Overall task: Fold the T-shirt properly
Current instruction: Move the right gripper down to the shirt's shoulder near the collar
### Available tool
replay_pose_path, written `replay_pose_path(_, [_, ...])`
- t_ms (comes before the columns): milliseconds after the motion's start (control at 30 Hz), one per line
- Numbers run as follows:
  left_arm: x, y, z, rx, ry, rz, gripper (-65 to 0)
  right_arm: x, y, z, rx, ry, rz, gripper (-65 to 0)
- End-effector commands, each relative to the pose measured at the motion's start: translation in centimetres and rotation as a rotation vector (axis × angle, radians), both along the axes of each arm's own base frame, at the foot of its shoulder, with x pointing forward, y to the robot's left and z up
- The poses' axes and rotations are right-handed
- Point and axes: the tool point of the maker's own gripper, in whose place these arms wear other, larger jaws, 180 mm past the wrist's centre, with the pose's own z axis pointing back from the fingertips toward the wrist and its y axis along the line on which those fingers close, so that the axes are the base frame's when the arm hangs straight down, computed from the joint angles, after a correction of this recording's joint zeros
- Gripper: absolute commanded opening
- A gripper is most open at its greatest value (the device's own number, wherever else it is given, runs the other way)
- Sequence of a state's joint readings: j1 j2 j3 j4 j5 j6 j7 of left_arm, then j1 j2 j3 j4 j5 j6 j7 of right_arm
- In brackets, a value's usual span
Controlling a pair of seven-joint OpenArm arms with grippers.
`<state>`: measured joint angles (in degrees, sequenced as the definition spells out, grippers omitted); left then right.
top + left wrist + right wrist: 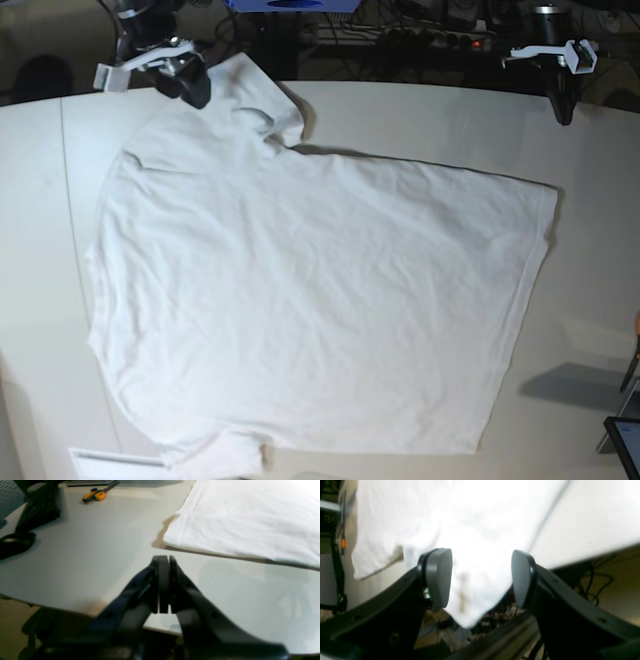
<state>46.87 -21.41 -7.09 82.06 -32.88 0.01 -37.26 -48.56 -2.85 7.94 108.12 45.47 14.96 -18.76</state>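
The white T-shirt (320, 290) lies spread flat on the pale table (420, 120), one sleeve (255, 95) reaching the far edge. My right gripper (195, 92) hovers at that sleeve. In the right wrist view it (481, 577) stands open, grey pads (440, 577) on either side of a white fabric corner (475, 600) that hangs past the table edge. My left gripper (563, 108) is off at the far right edge, apart from the T-shirt. In the left wrist view it (163, 560) is shut on nothing, just short of the garment's hemmed corner (175, 537).
Orange-handled scissors (96, 494) lie far out on the table. A black stand (37, 507) and a black rounded object (15, 543) sit to the left. The table edge (62, 607) runs close under the left gripper. A dark device corner (625, 440) shows at lower right.
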Motion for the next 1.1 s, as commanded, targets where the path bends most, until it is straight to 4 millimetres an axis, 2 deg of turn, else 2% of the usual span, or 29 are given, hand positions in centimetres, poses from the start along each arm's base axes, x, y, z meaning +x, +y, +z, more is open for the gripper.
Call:
replay_pose_path(0, [0.0, 0.2, 0.9, 0.02, -0.026, -0.009, -65.0, 0.0, -0.9, 0.6, -0.012, -0.017, -0.017, -30.3])
replay_pose_path(200, [-0.2, 0.5, 0.7, 0.024, -0.019, -0.003, -65.0, 0.5, -4.5, 0.7, -0.085, -0.031, -0.081, -30.3])
replay_pose_path(367, [-0.5, 0.7, 0.2, 0.024, -0.004, 0.004, -65.0, 0.6, -5.1, 0.1, -0.089, -0.019, -0.093, -30.2])
replay_pose_path(600, [-0.4, 0.6, 0.3, 0.024, -0.007, 0.002, -65.0, -0.1, -3.7, -2.7, -0.031, 0.078, -0.053, -30.2])
replay_pose_path(667, [-0.4, 0.7, 0.3, 0.024, -0.006, 0.003, -65.0, -0.2, -3.6, -2.8, -0.029, 0.08, -0.053, -30.2])
replay_pose_path(933, [-0.1, 0.5, 0.5, 0.023, -0.017, -0.001, -65.0, -1.1, 1.1, -2.8, 0.055, 0.099, 0.037, -30.3])
replay_pose_path(1067, [0.8, 0.6, 0.6, 0.021, -0.033, 0.003, -64.8, -1.3, 2.5, -2.9, 0.077, 0.102, 0.067, -30.5])
